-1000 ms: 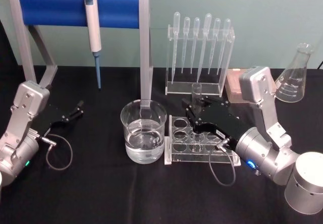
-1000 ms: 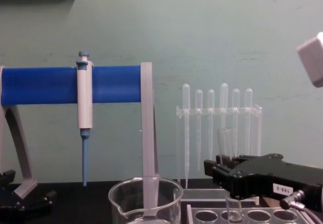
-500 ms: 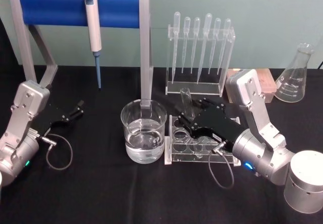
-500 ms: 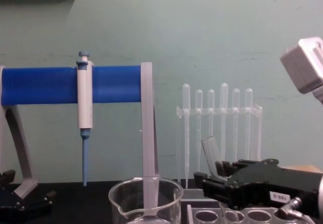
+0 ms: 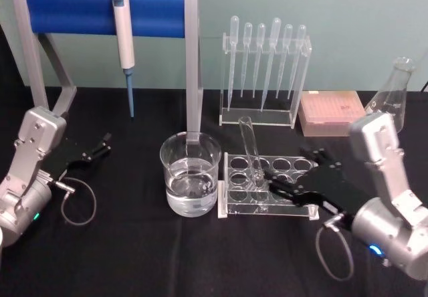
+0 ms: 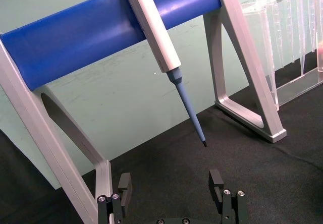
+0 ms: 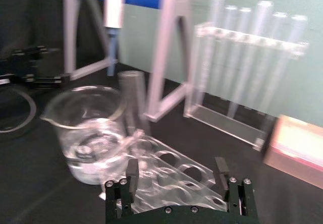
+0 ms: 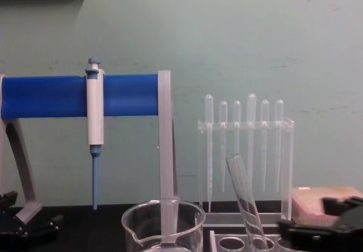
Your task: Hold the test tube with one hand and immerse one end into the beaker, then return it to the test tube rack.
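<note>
The test tube (image 5: 251, 148) stands free in a hole of the clear tube rack (image 5: 294, 209), leaning with its open rim toward the beaker (image 5: 190, 176). The beaker holds water and sits just left of the rack. My right gripper (image 5: 291, 168) is open at the rack's right end, apart from the tube, with nothing between its fingers. In the right wrist view its fingers (image 7: 132, 172) stand wide, with the tube (image 7: 133, 99) and beaker (image 7: 83, 128) beyond them. The chest view shows the tilted tube (image 8: 245, 201) to the right of the beaker (image 8: 163, 225). My left gripper (image 5: 100, 146) rests open at the far left (image 6: 170, 181).
A grey stand with a blue bar (image 5: 100, 11) holds a blue-tipped white pipette (image 5: 123, 39) at the back left. A clear rack of plastic pipettes (image 5: 264, 69), a pink box (image 5: 332, 112) and a conical flask (image 5: 391, 100) line the back right.
My right gripper has let go of the test tube and pulled back to the right, toward me. The tube now leans free in the rack. The left arm has not moved.
</note>
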Controlling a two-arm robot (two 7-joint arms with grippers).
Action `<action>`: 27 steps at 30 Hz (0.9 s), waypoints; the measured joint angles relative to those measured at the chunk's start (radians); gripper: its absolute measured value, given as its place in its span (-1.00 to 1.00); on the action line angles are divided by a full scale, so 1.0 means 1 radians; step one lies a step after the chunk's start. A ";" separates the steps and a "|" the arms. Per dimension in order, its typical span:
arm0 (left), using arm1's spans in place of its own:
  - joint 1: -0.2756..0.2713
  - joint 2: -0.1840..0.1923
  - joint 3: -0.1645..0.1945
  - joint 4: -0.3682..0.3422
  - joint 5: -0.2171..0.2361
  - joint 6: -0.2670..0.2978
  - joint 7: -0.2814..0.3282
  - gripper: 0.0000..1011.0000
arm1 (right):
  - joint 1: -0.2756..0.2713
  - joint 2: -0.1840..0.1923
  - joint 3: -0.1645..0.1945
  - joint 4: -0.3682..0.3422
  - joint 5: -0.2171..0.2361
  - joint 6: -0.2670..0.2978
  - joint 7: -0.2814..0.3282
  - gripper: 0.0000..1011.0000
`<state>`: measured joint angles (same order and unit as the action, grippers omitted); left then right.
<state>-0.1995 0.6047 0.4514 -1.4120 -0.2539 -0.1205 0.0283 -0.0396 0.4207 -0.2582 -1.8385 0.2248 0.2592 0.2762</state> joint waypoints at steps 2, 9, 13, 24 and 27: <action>0.000 0.000 0.000 0.000 0.000 0.000 0.000 0.98 | -0.027 0.004 0.037 -0.010 0.011 -0.002 -0.015 0.92; 0.000 0.000 0.000 0.000 0.000 0.000 0.000 0.98 | -0.049 -0.029 0.125 0.036 -0.002 -0.053 -0.092 0.98; 0.000 0.000 0.000 0.000 0.000 0.000 0.000 0.98 | -0.048 -0.060 0.146 0.071 -0.031 -0.100 -0.142 0.98; 0.000 0.000 0.000 0.000 0.000 0.000 0.000 0.98 | -0.029 -0.145 0.173 0.238 -0.124 -0.246 -0.251 0.98; 0.000 0.000 0.000 0.000 0.000 0.000 0.000 0.98 | -0.025 -0.156 0.177 0.258 -0.132 -0.257 -0.250 0.98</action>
<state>-0.1995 0.6047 0.4514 -1.4120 -0.2539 -0.1206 0.0283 -0.0647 0.2644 -0.0816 -1.5807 0.0931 0.0017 0.0263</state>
